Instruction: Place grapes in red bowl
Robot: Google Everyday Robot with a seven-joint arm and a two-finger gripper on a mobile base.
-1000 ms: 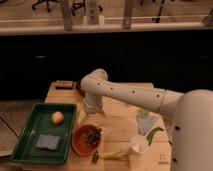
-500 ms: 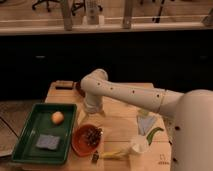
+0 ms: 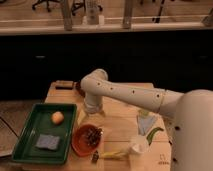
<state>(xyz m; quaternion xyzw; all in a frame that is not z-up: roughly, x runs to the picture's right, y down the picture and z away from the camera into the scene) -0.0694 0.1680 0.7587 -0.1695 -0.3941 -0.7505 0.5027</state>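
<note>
The red bowl (image 3: 79, 145) sits near the table's front edge, just right of the green tray. The grapes (image 3: 92, 135), a dark bunch, lie inside the bowl toward its right side. My white arm reaches in from the right and bends down at the table's middle. The gripper (image 3: 93, 114) hangs below the wrist, a little above and behind the bowl, apart from the grapes. Nothing shows in its grasp.
A green tray (image 3: 27, 150) at the front left holds an orange-yellow fruit (image 3: 57, 117) and a blue sponge (image 3: 47, 142). A white cup (image 3: 139, 145), a yellow item (image 3: 113, 155) and a green item (image 3: 153, 133) lie at the front right. A dark block (image 3: 63, 84) sits at the back left.
</note>
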